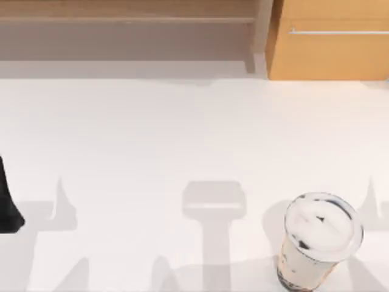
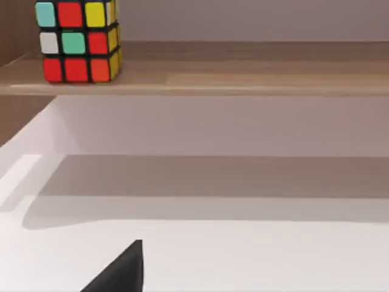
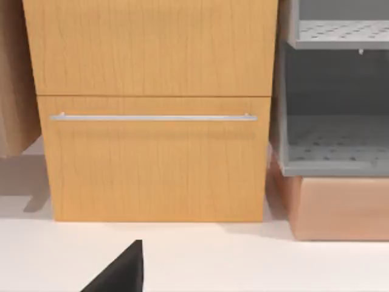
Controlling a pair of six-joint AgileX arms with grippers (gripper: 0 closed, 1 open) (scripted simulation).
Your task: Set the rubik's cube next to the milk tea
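Observation:
The rubik's cube [image 2: 78, 41] stands on a wooden shelf [image 2: 243, 76] raised above the white table, well ahead of my left gripper [image 2: 121, 274], of which a black tip shows low in the left wrist view. A dark part of the left arm [image 1: 8, 204] sits at the table's left edge. The milk tea [image 1: 317, 240], a clear cup of beige drink with a whitish domed lid, stands upright near the table's front right. My right gripper [image 3: 121, 274] faces a wooden cabinet, away from the cup.
A wooden shelf unit [image 1: 127, 24] runs along the back left. A wooden drawer cabinet [image 1: 331, 42] with a metal handle [image 3: 152, 117] stands at the back right, beside a grey rack [image 3: 334, 140] on a brown box. The white table [image 1: 182, 134] lies between them and the cup.

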